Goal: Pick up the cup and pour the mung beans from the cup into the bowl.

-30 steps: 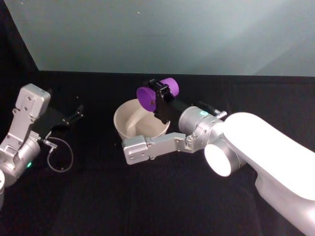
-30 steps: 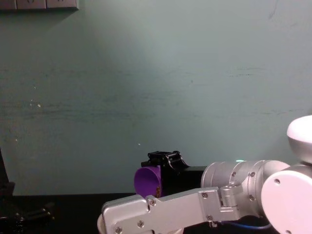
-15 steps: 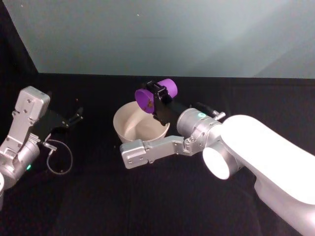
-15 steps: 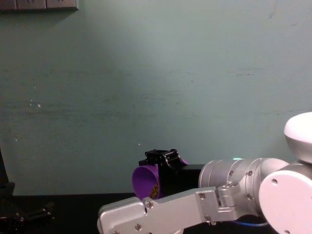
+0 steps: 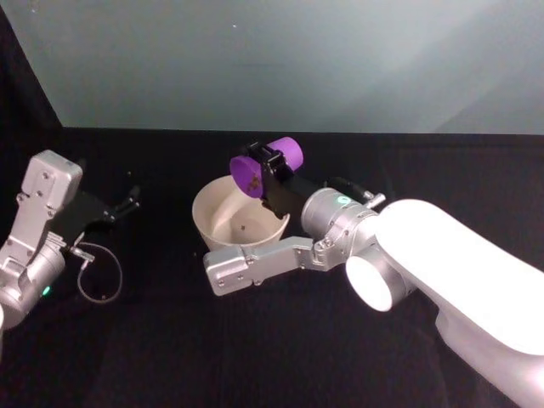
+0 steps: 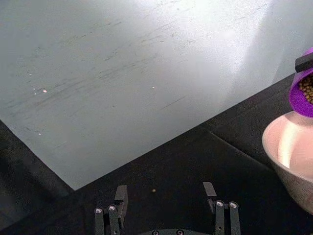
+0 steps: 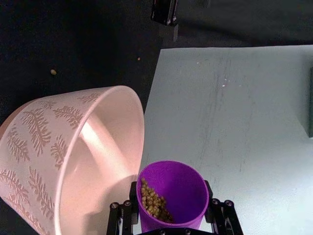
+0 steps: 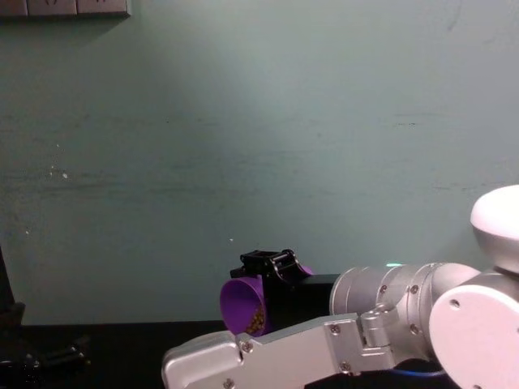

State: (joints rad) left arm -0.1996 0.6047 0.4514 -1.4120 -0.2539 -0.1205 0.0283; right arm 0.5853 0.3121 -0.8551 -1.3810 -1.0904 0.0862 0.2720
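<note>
The right gripper (image 5: 269,175) has the purple cup (image 5: 250,172) pinched between its jaws, one finger (image 7: 121,218) on each side of the cup. The cup is tipped right over on its side, mouth facing the robot's left, up in the air above the far rim of the cream bowl (image 5: 204,223). From the right wrist you can see the mung beans (image 7: 154,203) heaped along the low side of the cup (image 7: 172,193), close to its lip, with the leaf-patterned bowl (image 7: 44,132) just beyond. The bowl stands on the black table (image 5: 170,340), near the middle. A couple of loose beans lie on the cloth outside it. Over on the robot's left, the left gripper (image 5: 127,204) hangs well apart from the bowl, jaws spread wide with nothing between them.
</note>
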